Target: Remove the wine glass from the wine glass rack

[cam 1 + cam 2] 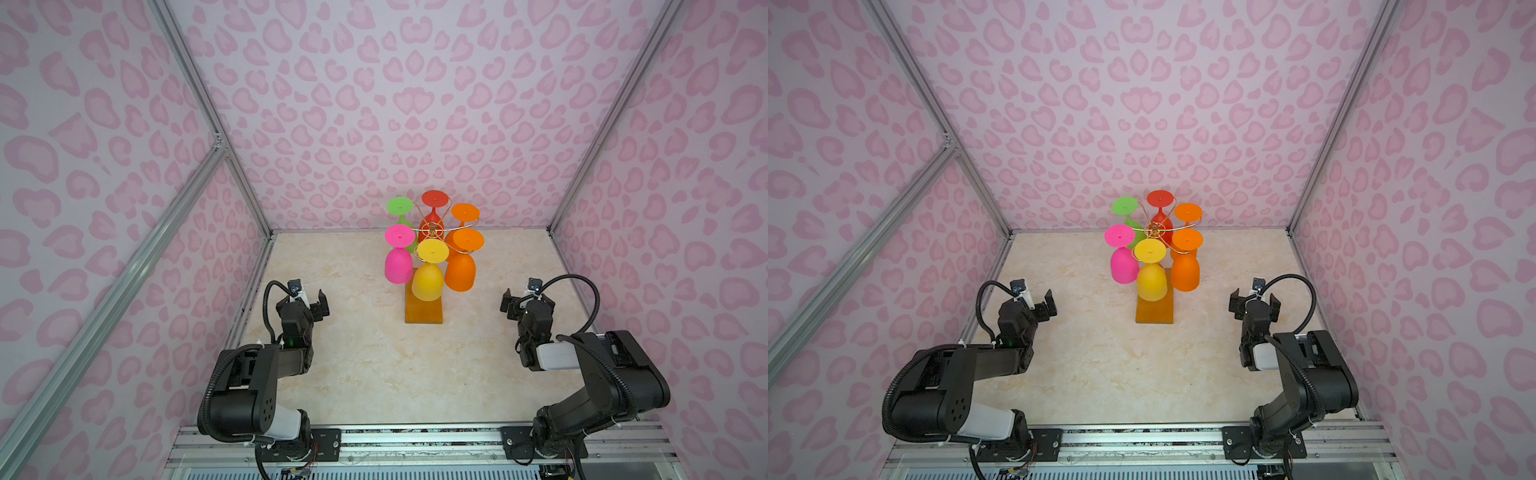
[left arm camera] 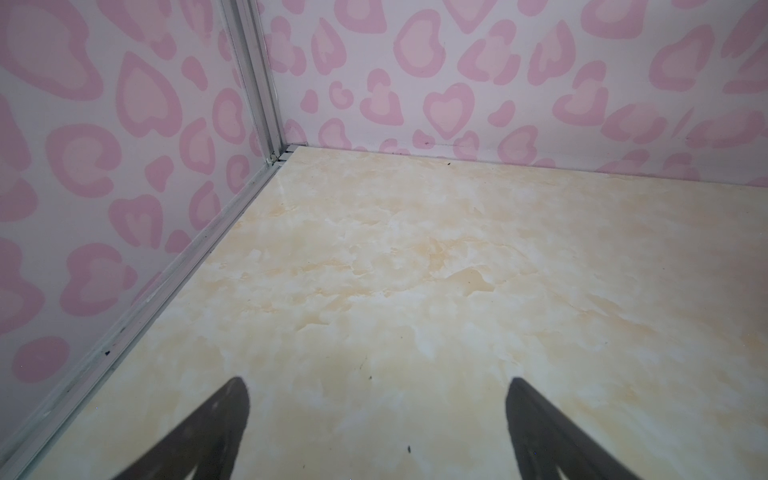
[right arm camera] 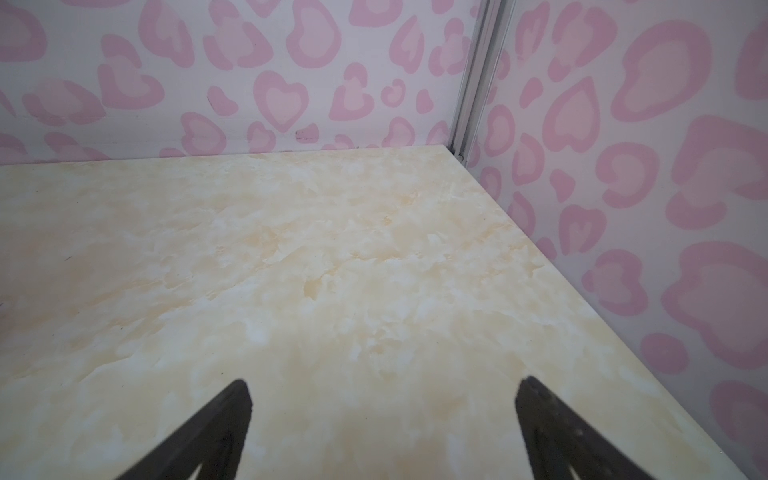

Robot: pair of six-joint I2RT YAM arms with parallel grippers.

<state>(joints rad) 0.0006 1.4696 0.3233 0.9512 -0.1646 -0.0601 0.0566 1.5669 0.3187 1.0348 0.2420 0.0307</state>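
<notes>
The wine glass rack (image 1: 432, 227) (image 1: 1153, 227) is a thin gold wire stand on an amber wooden base (image 1: 424, 312), at the back middle of the table. Several plastic wine glasses hang upside down from its arms. The pink (image 1: 398, 266), yellow (image 1: 427, 282) and orange (image 1: 459, 272) ones are nearest; green (image 1: 400, 205), red (image 1: 434, 198) and another orange (image 1: 465, 212) hang behind. My left gripper (image 1: 308, 301) (image 2: 376, 386) stands open to the rack's left, well apart from it. My right gripper (image 1: 527, 302) (image 3: 382, 388) is open to its right, also apart. Neither wrist view shows the rack.
Pink heart-patterned walls (image 1: 415, 104) with aluminium frame posts (image 1: 232, 166) enclose the marbled cream tabletop (image 1: 374, 365) on three sides. Each wrist view shows a far corner of the table with its post (image 2: 266, 124) (image 3: 469, 124). A metal rail (image 1: 415, 436) runs along the front edge.
</notes>
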